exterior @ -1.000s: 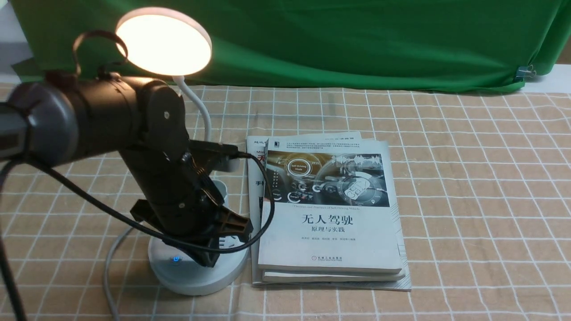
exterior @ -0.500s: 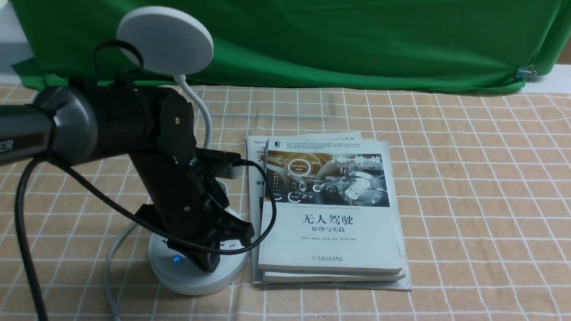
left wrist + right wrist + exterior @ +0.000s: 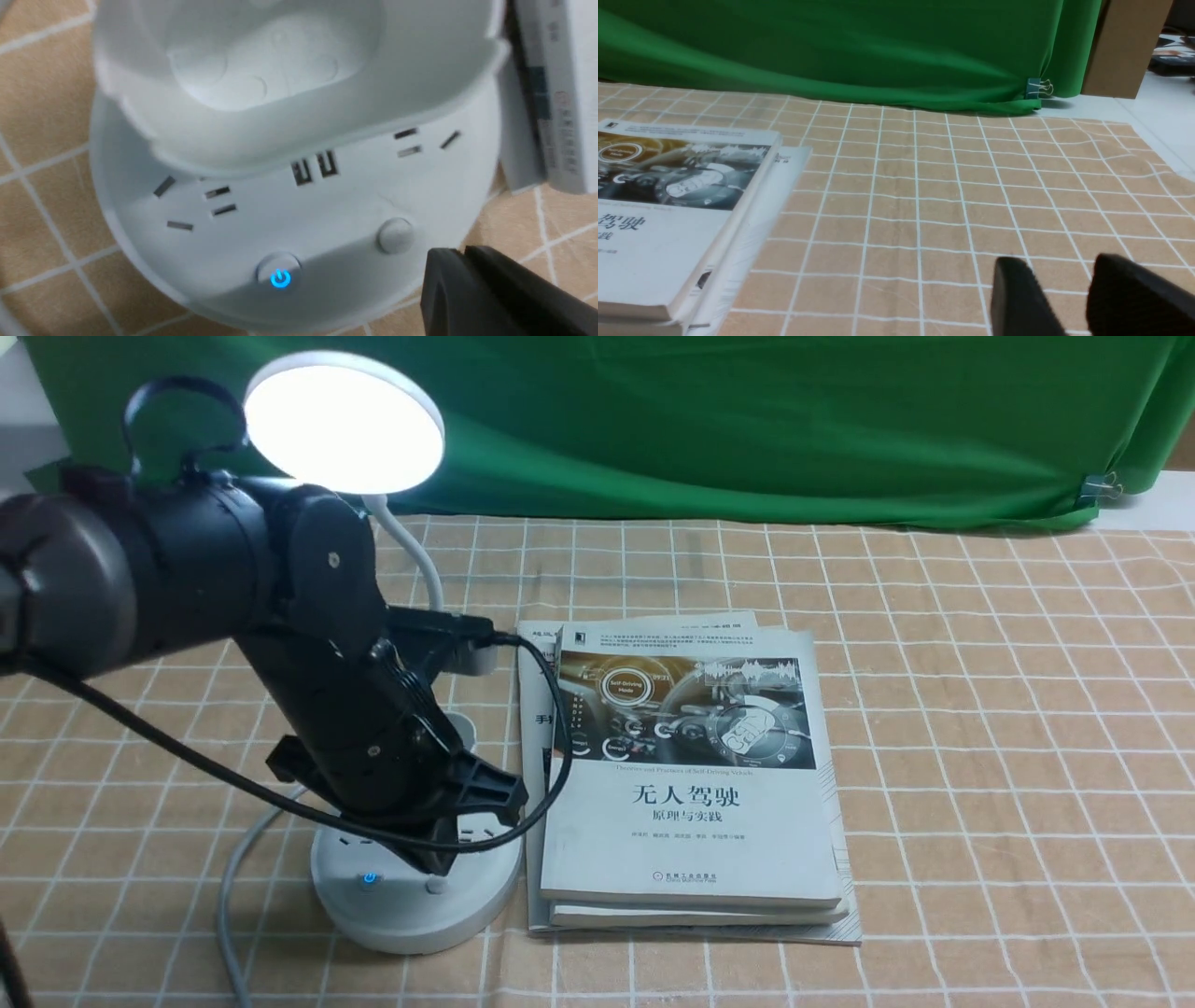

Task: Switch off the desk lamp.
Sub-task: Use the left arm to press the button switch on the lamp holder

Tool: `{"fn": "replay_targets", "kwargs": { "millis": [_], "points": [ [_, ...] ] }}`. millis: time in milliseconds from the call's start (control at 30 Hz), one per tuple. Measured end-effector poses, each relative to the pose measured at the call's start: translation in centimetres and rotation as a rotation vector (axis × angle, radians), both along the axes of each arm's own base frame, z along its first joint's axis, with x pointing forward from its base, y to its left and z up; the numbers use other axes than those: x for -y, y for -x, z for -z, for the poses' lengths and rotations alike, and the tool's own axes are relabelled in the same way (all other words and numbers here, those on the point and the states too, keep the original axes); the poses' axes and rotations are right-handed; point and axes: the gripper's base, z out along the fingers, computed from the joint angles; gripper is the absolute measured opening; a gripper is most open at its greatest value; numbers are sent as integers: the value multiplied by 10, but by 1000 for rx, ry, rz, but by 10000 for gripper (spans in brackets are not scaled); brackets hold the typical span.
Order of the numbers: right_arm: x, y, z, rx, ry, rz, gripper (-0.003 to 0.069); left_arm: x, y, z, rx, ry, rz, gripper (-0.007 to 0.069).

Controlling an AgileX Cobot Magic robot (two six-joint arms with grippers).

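The white desk lamp stands at the front left, and its round disc head [image 3: 344, 422] glows bright white. Its round base [image 3: 392, 910] shows a blue-lit power button [image 3: 370, 877] and a plain round button [image 3: 432, 887]. My left gripper [image 3: 439, 859] is shut and empty, its tip just above the base by the plain button. In the left wrist view the shut tip [image 3: 460, 255] sits beside the plain button [image 3: 396, 234], apart from it, with the blue button [image 3: 280, 278], the sockets and the cup holder [image 3: 280, 70] in view. My right gripper [image 3: 1064, 280] is open over bare cloth.
A stack of books [image 3: 691, 784] lies right beside the lamp base, also in the right wrist view [image 3: 677, 210]. The lamp's cord [image 3: 229, 887] runs off the front left. A green cloth [image 3: 747, 420] hangs at the back over the checked tablecloth [image 3: 1008, 756].
The lamp head glowed warm a second ago, was dark half a second ago, and now glows white. My left gripper dipped onto the base and has lifted slightly.
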Motion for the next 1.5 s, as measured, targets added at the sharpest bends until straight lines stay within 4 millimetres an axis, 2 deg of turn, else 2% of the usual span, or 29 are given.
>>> {"fn": "replay_targets", "kwargs": {
  "millis": [200,400,633,700,833,1000,1133,1333,1500],
  "points": [
    [0,0,0,0,0,0,242,2,-6,25,-66,-29,12,17],
    [0,0,0,0,0,0,242,2,-6,26,-70,-31,15,17],
    [0,0,0,0,0,0,242,1,-1,13,-63,-15,11,17],
    [0,0,0,0,0,0,242,0,4,-1,-31,2,6,17],
    [0,0,0,0,0,0,242,-2,8,-14,-1,17,1,17],
    [0,0,0,0,0,0,242,-1,7,-13,5,19,0,17],
    [0,0,0,0,0,0,242,0,3,-6,1,15,-4,17],
    [0,0,0,0,0,0,242,3,-5,25,-81,-22,-4,17],
    [0,0,0,0,0,0,242,3,-4,24,-80,-20,-4,17]
  ]
}}
